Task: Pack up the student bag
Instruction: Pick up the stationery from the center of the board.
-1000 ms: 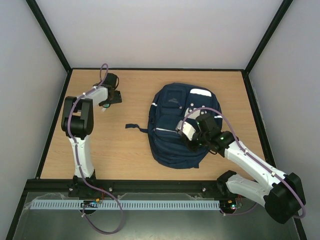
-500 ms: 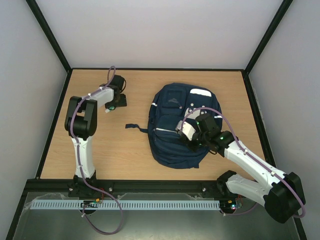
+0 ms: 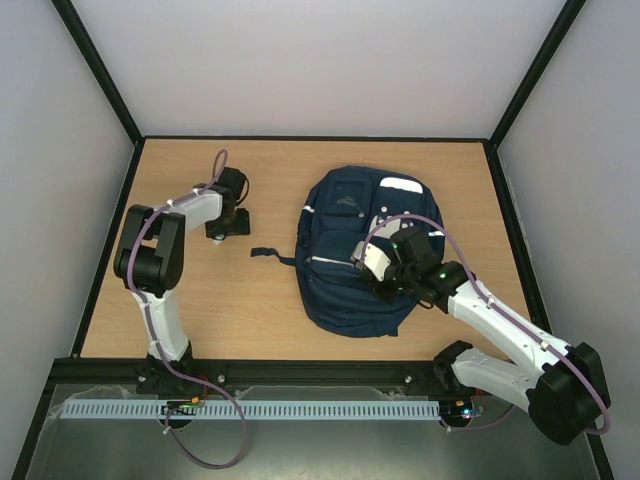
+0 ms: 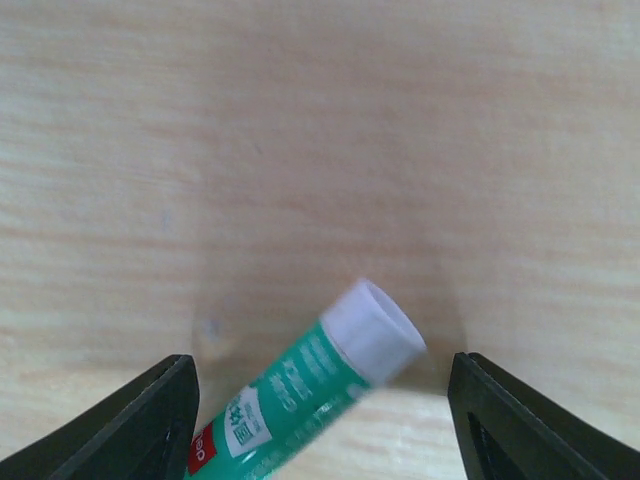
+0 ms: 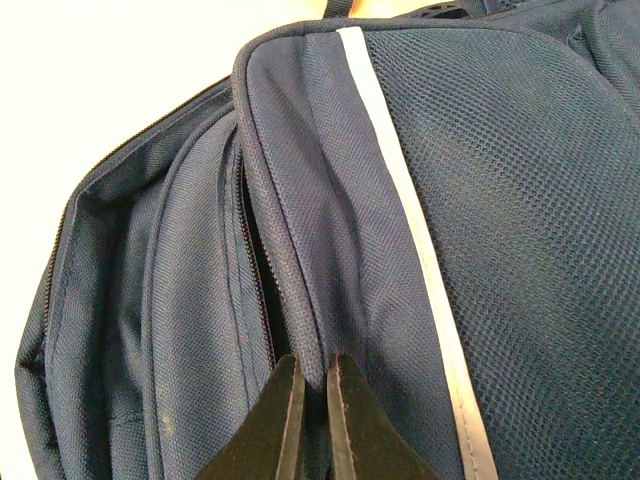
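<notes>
Left gripper (image 4: 320, 362) has shifted toward student bag (image 5: 420, 200), jaws spread astride green white-capped glue stick (image 4: 300, 395) | label print blurred, unreadable | right gripper (image 5: 312, 375) pinches bag fold

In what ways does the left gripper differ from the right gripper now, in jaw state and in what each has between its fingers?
The left gripper has its jaws wide apart; the right gripper has them pinched shut. The left gripper holds nothing: a green glue stick sits between its fingers, touching the left one. The right gripper clamps a fold of the student bag. Both have dark fingers.
</notes>
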`<state>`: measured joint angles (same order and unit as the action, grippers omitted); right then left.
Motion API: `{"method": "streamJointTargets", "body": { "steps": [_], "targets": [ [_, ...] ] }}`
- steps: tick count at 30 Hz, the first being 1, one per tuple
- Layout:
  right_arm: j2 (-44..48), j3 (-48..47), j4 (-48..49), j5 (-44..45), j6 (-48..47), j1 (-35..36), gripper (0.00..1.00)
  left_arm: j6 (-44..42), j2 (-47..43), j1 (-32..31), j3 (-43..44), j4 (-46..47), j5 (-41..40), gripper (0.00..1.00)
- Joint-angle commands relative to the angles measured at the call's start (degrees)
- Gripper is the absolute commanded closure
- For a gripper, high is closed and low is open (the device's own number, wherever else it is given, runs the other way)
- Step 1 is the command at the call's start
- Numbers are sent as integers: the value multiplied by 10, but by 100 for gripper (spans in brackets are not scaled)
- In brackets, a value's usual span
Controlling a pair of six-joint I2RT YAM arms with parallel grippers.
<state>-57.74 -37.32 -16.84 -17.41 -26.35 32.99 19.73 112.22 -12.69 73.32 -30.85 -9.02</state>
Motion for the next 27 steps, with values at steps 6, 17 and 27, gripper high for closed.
{"method": "streamJointTargets", "body": {
  "steps": [6,17,27],
  "targets": [
    [-3,2,-8,-3,3,-2,97,5,-73,-49,-96,-24,21,29],
    [-7,1,-11,-6,2,-2,97,16,-88,-49,-78,-18,2,34],
    [-3,3,-11,1,2,-2,97,-4,-16,-49,-2,-36,13,50]
  ]
}}
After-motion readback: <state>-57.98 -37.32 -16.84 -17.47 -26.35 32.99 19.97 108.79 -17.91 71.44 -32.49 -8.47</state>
